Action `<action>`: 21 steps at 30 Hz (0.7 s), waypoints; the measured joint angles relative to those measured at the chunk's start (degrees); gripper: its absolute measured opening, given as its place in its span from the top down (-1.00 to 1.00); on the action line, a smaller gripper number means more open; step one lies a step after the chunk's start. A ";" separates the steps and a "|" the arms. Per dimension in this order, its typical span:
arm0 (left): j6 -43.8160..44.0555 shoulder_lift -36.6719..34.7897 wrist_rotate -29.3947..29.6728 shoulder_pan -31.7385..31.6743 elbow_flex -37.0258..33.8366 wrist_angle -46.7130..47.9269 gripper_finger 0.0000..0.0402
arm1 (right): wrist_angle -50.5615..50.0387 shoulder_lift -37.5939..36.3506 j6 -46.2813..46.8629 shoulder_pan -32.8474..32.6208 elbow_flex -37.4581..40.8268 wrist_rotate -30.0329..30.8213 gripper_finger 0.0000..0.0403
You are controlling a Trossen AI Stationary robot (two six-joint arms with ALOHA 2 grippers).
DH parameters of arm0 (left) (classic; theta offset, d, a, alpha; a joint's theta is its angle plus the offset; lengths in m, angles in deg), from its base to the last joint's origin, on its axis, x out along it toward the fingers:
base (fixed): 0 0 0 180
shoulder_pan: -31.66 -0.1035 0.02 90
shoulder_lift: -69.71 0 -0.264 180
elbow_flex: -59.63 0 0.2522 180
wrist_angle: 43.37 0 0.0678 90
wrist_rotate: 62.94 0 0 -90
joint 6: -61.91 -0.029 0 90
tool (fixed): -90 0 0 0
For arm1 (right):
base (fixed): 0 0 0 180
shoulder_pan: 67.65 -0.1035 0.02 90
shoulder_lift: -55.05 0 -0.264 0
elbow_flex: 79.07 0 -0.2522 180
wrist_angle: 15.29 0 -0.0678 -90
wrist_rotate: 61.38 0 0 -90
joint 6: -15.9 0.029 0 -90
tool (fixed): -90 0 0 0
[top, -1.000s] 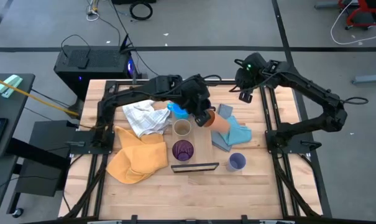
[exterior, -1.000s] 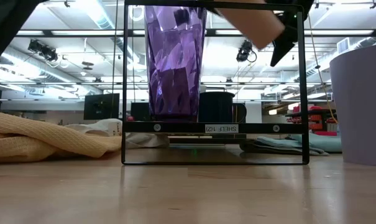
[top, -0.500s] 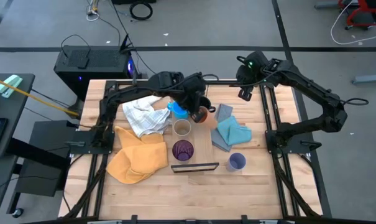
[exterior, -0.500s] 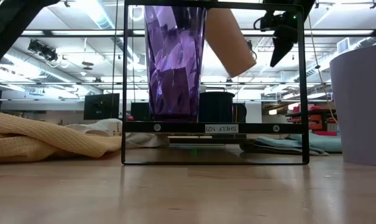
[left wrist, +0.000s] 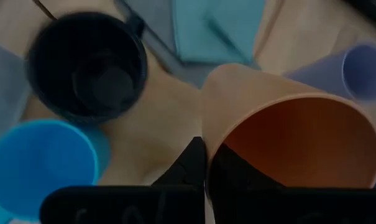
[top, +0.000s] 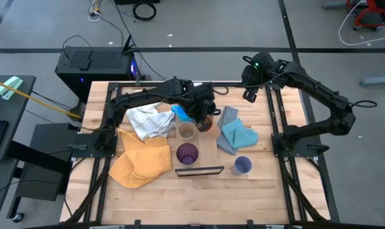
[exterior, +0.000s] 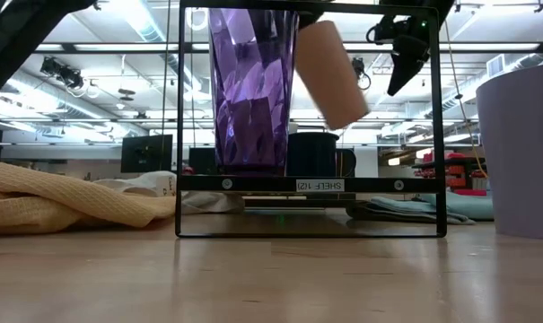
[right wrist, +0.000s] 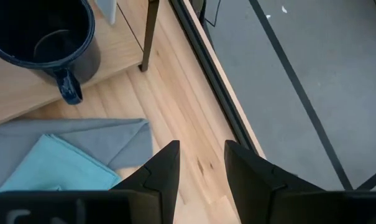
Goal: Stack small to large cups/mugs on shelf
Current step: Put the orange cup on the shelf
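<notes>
Two jaws of my left gripper (top: pixel 205 119) pinch the tilted orange plastic cup (top: pixel 204 121), above the narrow wooden shelf (top: pixel 207 147), at two o'clock from the empty tan cup (top: pixel 186 131). Next I judge: lower it upright.

Low view: cup (exterior: pixel 332 72) hangs beside the purple faceted tumbler (exterior: pixel 250 88).

Wrist: empty (like the navy mug (left wrist: pixel 88 65)).

My right gripper (right wrist: pixel 199 163) waits, spread.

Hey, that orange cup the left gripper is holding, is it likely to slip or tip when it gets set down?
The orange cup hangs tilted in the left gripper, pinched only at its rim, so it could swing or slip. It looks thin-walled and plastic, probably light. It tapers toward a narrower base, so if set down tilted it may tip over and roll in a curve.
</notes>
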 joint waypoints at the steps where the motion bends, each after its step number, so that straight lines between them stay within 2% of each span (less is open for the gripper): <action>1: -0.74 0.36 -0.08 0.04 0.00 0.99 0.96 | -0.02 0.00 0.06 -0.02 0.00 0.00 0.34; 21: -6.04 4.38 2.78 -0.42 -0.02 2.19 0.96 | 0.41 0.00 1.40 -0.07 0.00 -0.41 0.34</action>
